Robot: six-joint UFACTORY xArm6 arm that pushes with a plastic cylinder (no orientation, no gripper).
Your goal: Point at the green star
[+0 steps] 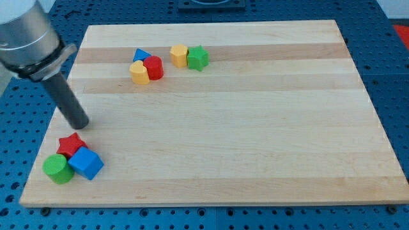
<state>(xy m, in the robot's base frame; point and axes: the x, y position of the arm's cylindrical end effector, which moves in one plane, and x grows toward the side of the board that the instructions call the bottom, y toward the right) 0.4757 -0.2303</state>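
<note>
The green star (198, 58) lies near the view's top, left of centre, touching a yellow hexagon block (179, 55) on its left. My tip (80, 124) is at the view's left, far from the green star, down and to the left of it. The tip stands just above a red star (70, 145).
A blue triangle (141, 55), a red cylinder (153, 67) and a yellow heart (138, 73) cluster left of the yellow hexagon. At bottom left, a green cylinder (58, 168) and a blue cube (86, 163) sit by the red star. The wooden board (255, 128) rests on a blue base.
</note>
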